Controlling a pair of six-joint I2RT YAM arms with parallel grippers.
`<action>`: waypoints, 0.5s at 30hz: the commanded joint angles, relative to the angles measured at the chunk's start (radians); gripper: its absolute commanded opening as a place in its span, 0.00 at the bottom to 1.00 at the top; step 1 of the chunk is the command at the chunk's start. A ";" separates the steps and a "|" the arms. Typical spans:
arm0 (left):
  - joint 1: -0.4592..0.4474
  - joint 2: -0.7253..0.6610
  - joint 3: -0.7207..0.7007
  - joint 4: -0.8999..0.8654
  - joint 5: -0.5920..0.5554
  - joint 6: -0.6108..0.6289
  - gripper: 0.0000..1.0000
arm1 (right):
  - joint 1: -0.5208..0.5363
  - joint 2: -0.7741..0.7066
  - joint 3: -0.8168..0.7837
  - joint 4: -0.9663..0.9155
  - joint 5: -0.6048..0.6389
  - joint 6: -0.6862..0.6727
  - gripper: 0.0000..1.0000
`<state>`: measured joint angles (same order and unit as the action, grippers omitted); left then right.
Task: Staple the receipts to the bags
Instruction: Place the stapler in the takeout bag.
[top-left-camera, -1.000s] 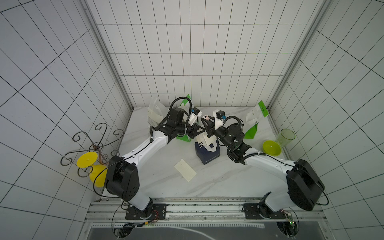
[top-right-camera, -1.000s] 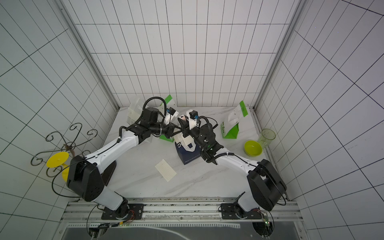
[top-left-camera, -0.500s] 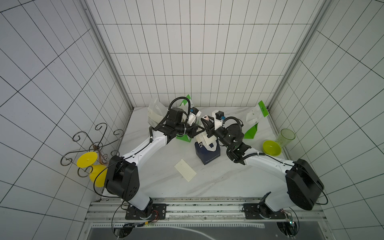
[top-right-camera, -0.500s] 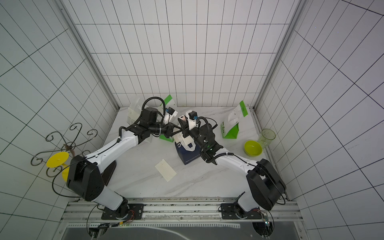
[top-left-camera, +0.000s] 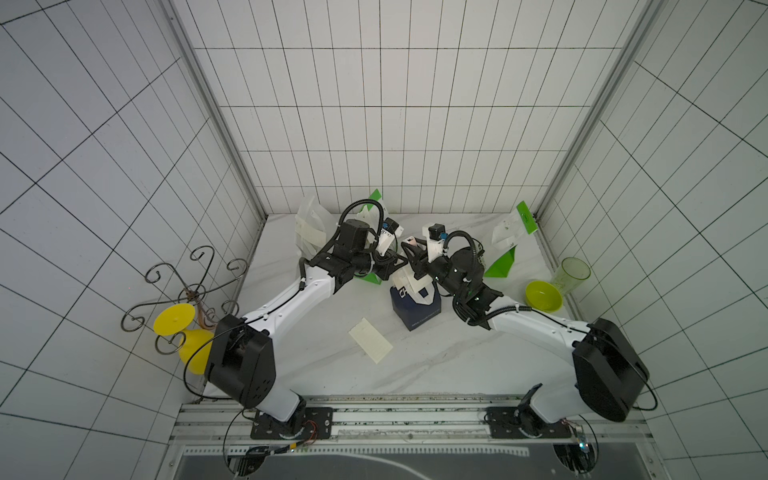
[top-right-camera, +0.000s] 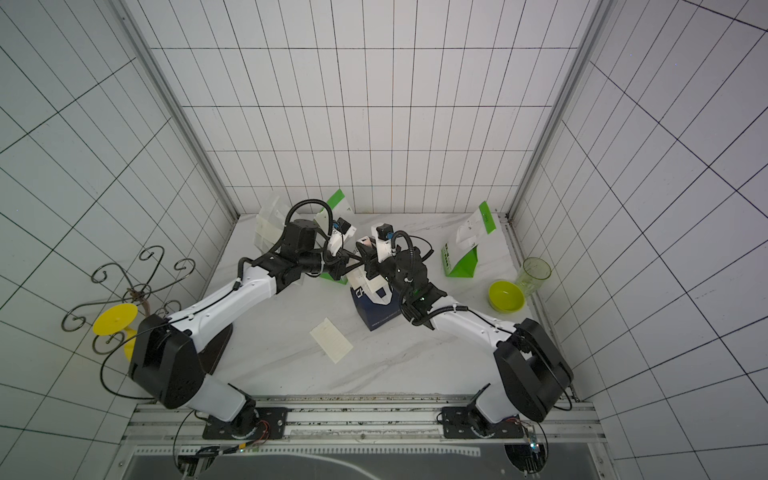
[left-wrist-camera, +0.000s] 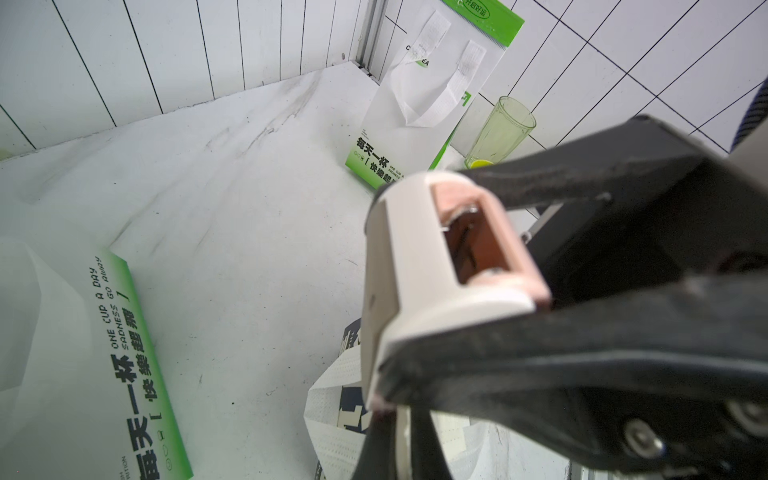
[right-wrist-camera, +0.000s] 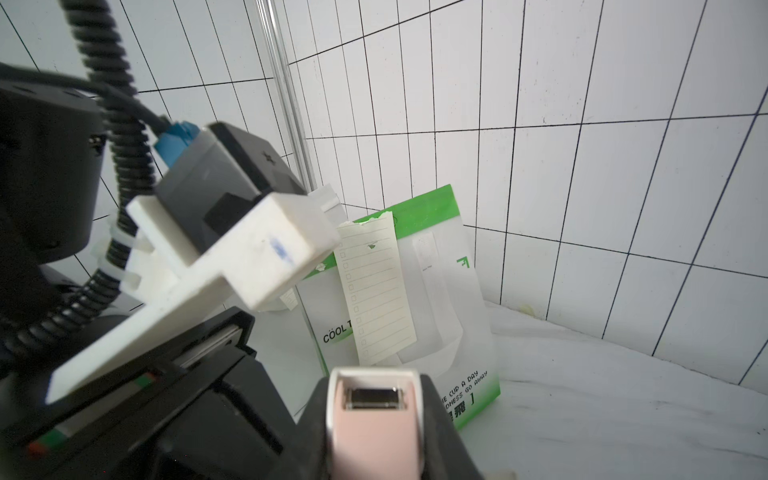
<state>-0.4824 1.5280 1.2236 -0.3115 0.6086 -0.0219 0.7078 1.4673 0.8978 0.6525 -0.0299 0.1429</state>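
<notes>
**Stapler over the navy bag, both grippers closed**

The right gripper (right-wrist-camera: 376, 415) is clamped on a pink-and-white stapler (right-wrist-camera: 374, 451), held over the top of the navy bag (top-left-camera: 417, 309). The left gripper (top-left-camera: 394, 266) meets it there with its fingers clenched. In the left wrist view a thin white strip shows between them; whether it is a slip or a handle cannot be told. The navy bag stands upright on the table (top-left-camera: 436, 365) with its white handles (left-wrist-camera: 332, 415) up.

A loose receipt (top-left-camera: 370, 345) lies flat near the navy bag, to its left and toward the rail (top-left-camera: 395, 411).

Behind the navy bag, away from the rail, a green bag (right-wrist-camera: 457, 332) stands with a lined receipt (right-wrist-camera: 376, 286) hanging on its front. Further left of the navy bag stands the white bag (top-left-camera: 309, 232), with a cream receipt (top-left-camera: 312, 237) against its face.

Right of the navy bag, well apart, a second green bag (top-left-camera: 509, 245) stands upright. Beyond it are a green bowl (top-left-camera: 542, 296) and a cup (top-left-camera: 573, 274).
</notes>
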 joint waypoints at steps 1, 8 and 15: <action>0.000 -0.054 -0.004 0.054 -0.043 0.052 0.00 | 0.006 -0.009 0.060 -0.231 0.005 0.036 0.00; -0.024 -0.075 -0.009 0.034 -0.024 0.121 0.00 | 0.007 -0.022 0.069 -0.329 -0.064 0.076 0.28; -0.020 -0.076 0.023 -0.046 -0.011 0.212 0.00 | 0.007 -0.192 0.027 -0.373 -0.116 0.064 0.52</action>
<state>-0.5091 1.4864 1.2091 -0.3630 0.5892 0.1101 0.7078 1.3426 0.9268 0.3767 -0.0990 0.2047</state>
